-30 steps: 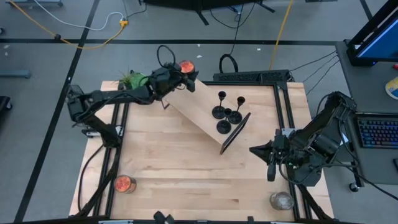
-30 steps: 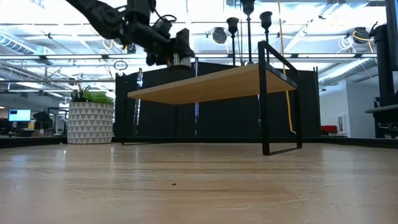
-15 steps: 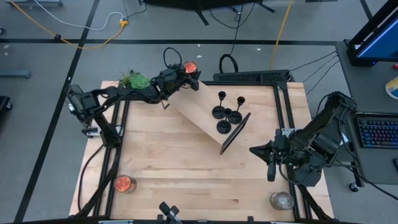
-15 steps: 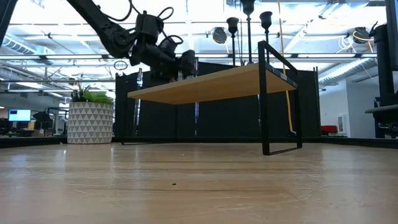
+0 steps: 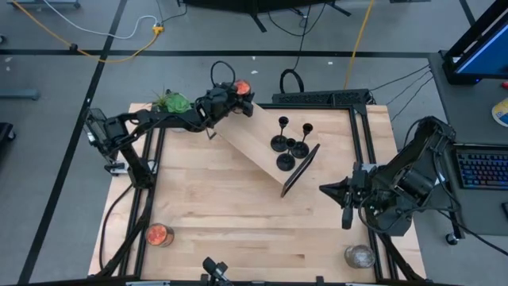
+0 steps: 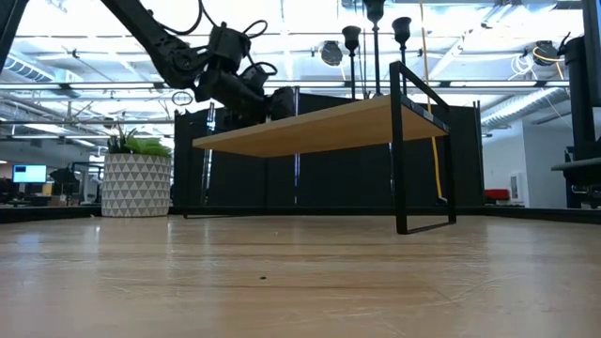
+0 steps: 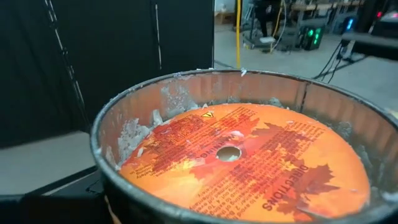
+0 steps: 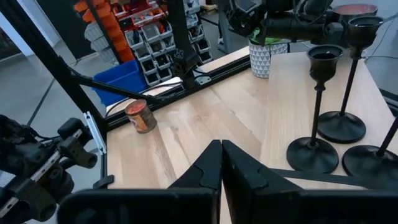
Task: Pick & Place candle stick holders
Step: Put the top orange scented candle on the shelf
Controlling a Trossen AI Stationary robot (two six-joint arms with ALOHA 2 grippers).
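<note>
Black metal, all three: your candle stick holders (image 5: 290, 143) stand bunched on the raised wooden shelf (image 5: 252, 137), toward its right end, close to the black end frame (image 5: 300, 168). Bases touch or nearly touch; stems upright, heights differ. In the low view three cup tops (image 6: 375, 11) and stems poke above the shelf edge; the bases are hidden behind the board. From the right wrist view you see all three of them (image 8: 326, 102) up close, round bases on the wood, thin stems, small cups on top.

Left gripper (image 5: 235, 90) is at the shelf's far left end, well apart from the holders, and it's wrapped around an orange candle tin (image 5: 238, 86). Jaws stand wide, spread across the tin's body. Left wrist view is nearly all tin (image 7: 239, 155): orange label w/ print, a centre hole, waxy crust on the inner wall. Low view shows that arm reaching in from upper left, gripper (image 6: 268, 99) just above the shelf's left edge.

Right gripper (image 5: 343, 199) hangs off to the right of the shelf, over the table's (image 5: 238, 214) right side, near the holders but not touching any. Fingers (image 8: 208, 165) are pressed together, nothing between them.

Also on the table: potted plant (image 5: 169, 102) at the far left corner, second orange tin (image 5: 158, 234) near left corner, clear glass jar (image 5: 359, 256) near right corner.
</note>
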